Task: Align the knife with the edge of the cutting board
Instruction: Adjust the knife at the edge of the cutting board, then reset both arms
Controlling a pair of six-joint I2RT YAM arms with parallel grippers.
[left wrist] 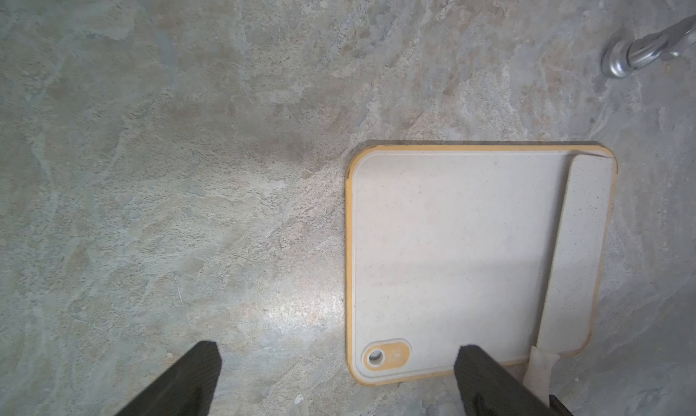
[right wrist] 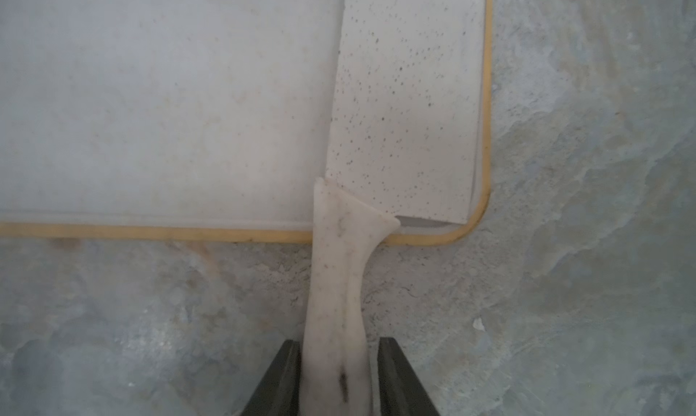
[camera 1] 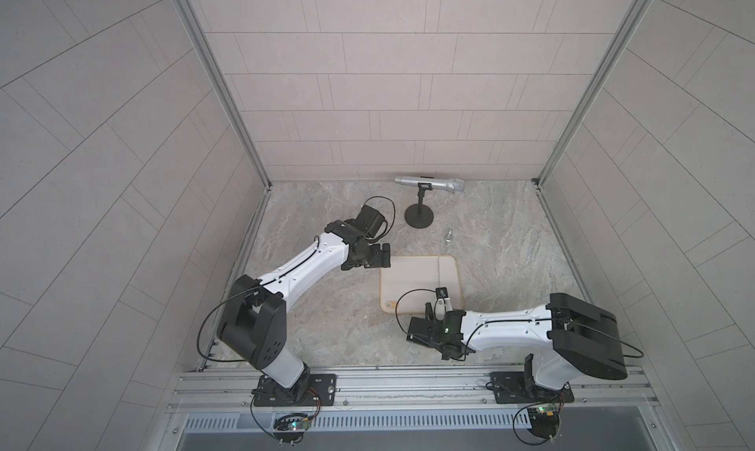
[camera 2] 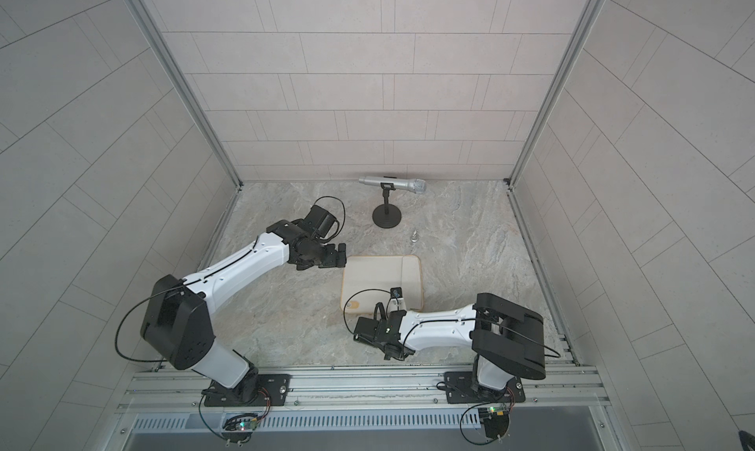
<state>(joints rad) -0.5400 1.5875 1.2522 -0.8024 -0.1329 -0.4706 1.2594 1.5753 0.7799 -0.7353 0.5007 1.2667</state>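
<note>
The cream cutting board (camera 1: 412, 281) (camera 2: 371, 281) lies flat on the marbled table. The knife (camera 1: 448, 275) (camera 2: 412, 275) rests on it, its speckled pale blade (right wrist: 406, 94) lying along the board's right rim and parallel to it. Its handle (right wrist: 339, 282) sticks out over the near rim. My right gripper (right wrist: 340, 343) (camera 1: 439, 308) straddles the handle end; the jaws stand slightly apart, with a thin gap on one side. My left gripper (left wrist: 338, 350) (camera 1: 386, 257) hovers open and empty over the board's far left corner. In the left wrist view most of the board (left wrist: 452, 252) and the knife's blade show.
A silver microphone (camera 1: 429, 184) on a black round-based stand (camera 1: 419, 216) stands at the back near the wall. A small metal piece (camera 1: 448, 236) (left wrist: 632, 54) lies on the table just behind the board. Tiled walls close in three sides.
</note>
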